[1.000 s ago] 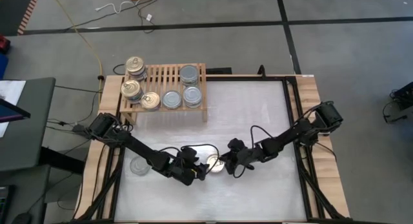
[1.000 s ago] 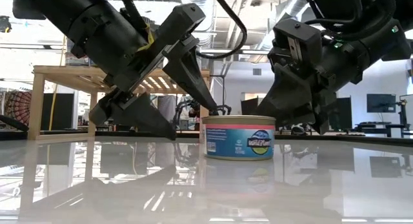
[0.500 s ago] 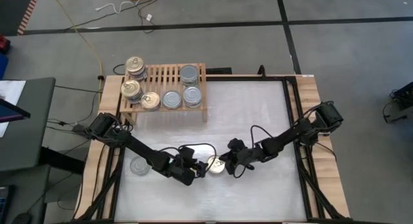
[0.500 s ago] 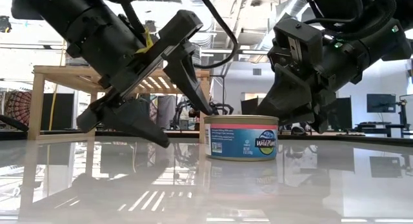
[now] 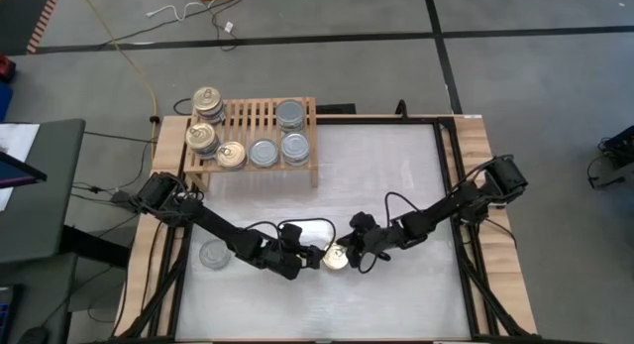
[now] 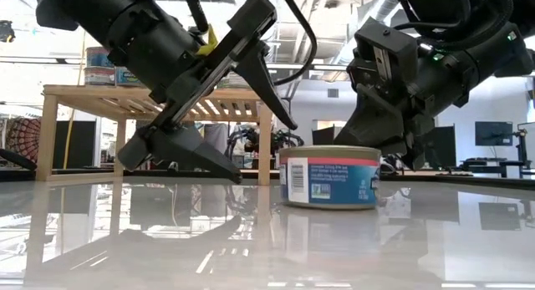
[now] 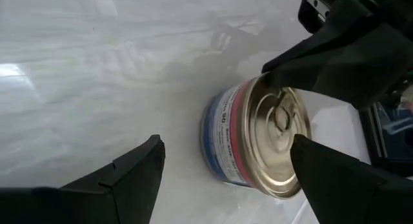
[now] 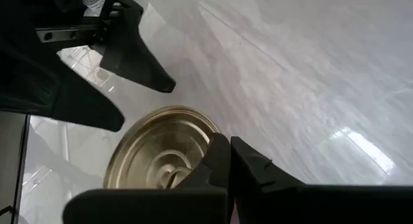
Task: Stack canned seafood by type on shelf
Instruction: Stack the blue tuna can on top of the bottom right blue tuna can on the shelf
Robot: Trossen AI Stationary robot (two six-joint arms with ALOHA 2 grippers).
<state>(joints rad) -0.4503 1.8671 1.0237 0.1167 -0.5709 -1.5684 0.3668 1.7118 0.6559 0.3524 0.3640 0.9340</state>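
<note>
We see the gold-top can upright on the glossy white surface, between both grippers. Low view shows its blue label with pink band; left wrist view shows the pull-tab lid. Left gripper just beside the can, fingers spread wide, not touching it. Right gripper at the can's other side, fingers together at the rim. A clear cup sits beyond the left arm. Far from the can, the slatted wood shelf carries gold tins and silver tins.
</note>
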